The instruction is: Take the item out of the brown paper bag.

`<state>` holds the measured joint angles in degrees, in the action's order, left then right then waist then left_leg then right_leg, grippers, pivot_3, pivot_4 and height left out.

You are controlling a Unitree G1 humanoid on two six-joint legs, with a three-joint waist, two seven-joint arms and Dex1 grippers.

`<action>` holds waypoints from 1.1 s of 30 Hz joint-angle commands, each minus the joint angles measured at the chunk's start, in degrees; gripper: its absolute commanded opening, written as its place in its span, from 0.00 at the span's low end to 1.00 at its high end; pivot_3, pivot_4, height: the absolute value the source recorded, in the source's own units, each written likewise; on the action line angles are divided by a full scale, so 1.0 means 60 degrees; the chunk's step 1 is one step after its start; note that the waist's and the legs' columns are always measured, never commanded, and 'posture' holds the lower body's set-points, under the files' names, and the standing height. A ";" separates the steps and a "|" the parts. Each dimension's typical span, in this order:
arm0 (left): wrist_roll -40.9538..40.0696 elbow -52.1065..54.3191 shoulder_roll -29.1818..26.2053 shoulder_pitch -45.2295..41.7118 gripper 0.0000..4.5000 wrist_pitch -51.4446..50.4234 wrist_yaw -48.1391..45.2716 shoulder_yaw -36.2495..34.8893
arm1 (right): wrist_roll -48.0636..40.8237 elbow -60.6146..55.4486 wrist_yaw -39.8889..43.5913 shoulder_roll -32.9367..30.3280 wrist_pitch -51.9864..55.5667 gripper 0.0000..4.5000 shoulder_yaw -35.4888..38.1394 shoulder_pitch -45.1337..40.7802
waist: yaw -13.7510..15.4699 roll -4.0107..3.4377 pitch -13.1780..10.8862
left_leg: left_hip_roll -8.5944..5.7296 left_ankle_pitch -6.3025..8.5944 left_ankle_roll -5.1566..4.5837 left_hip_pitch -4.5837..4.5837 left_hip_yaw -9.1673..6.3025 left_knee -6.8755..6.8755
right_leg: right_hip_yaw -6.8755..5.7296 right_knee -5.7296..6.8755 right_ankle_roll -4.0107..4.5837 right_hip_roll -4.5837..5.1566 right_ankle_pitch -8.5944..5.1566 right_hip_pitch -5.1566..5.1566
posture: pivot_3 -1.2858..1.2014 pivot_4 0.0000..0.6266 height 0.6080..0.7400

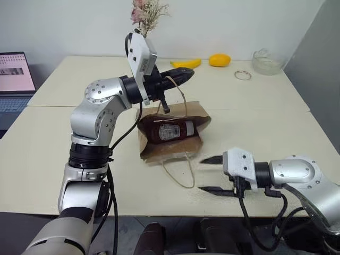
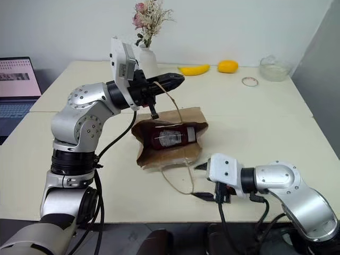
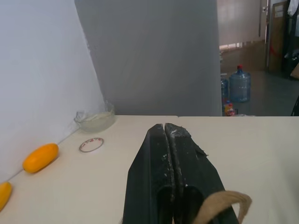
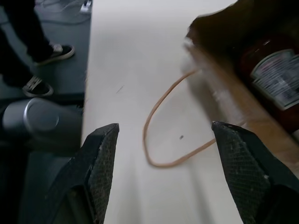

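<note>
A: At the near middle of the cream table (image 1: 265, 122), the brown paper bag (image 1: 175, 146) is standing on its base with its mouth gaping upward. The red sauce bottle (image 1: 171, 130) is lying inside it, white label up.

B: And the claws?

A: The left gripper (image 1: 183, 76) is hanging above the bag at its 12 o'clock, fingers pressed together and pinching one cord handle (image 1: 178, 93), which is pulling the bag's far lip up. The right gripper (image 1: 212, 173) is hovering at the bag's 4 o'clock, just over the table's near edge, fingers spread wide with nothing between them.

B: Room to move?

A: Bare tabletop is stretching out at the bag's 3 o'clock and 9 o'clock. The second handle (image 1: 178, 172) is trailing flat toward 6 o'clock, close to the right gripper. A banana (image 1: 186, 63), an orange fruit (image 1: 219, 60), a ring (image 1: 243, 75) and a glass bowl (image 1: 267, 62) are sitting well apart along the far edge.

B: Anything the wrist cameras are adding?

A: The right wrist view is showing a person's shoes (image 4: 35, 70) on the floor beyond the table edge. The left wrist view is showing water jugs (image 3: 240, 85) in the room beyond.
</note>
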<state>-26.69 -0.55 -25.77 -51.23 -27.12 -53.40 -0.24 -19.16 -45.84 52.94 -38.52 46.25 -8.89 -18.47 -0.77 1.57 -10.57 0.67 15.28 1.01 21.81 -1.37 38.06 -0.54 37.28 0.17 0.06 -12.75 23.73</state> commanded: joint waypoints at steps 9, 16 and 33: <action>-0.0160 -0.0159 -0.0281 -0.0454 0.00 -0.0044 0.0150 -0.0352 | 0.3835 0.4649 -0.2424 0.2522 -0.1882 0.82 -0.4095 -0.4000 | -0.0117 0.0000 0.0000 | -0.0010 -0.0003 0.0004 0.0041 0.0000 0.0000 | 0.0015 0.0073 0.0019 0.0008 -0.0011 0.0070 | 0.52 0.24 1.00; -0.0123 -0.0197 -0.0326 -0.0495 0.00 -0.0011 0.0183 -0.0383 | 0.5718 0.6835 -0.2596 0.3038 -0.2950 0.99 -0.5247 -0.4969 | -0.0118 0.0001 0.0000 | -0.0016 -0.0002 0.0002 0.0042 0.0003 0.0002 | 0.0014 0.0072 0.0018 0.0015 -0.0011 0.0069 | 0.52 0.24 1.00; 0.0054 -0.0593 -0.0289 -0.0619 0.00 0.0359 0.0049 -0.0330 | 0.7915 1.1719 -0.2737 0.4552 -0.5212 0.99 -0.5730 -0.6480 | -0.0158 0.0000 0.0000 | -0.0001 -0.0002 0.0002 0.0028 0.0004 0.0000 | 0.0015 0.0093 0.0025 0.0016 -0.0011 0.0073 | 0.52 0.24 1.00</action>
<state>-26.47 -5.11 -27.22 -53.66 -26.04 -53.14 -1.46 27.90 23.21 37.11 -11.56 16.01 -44.86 -56.26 -1.72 1.57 -10.57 0.67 15.27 1.02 21.96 -1.36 38.06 -0.44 37.87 0.32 0.16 -12.82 24.16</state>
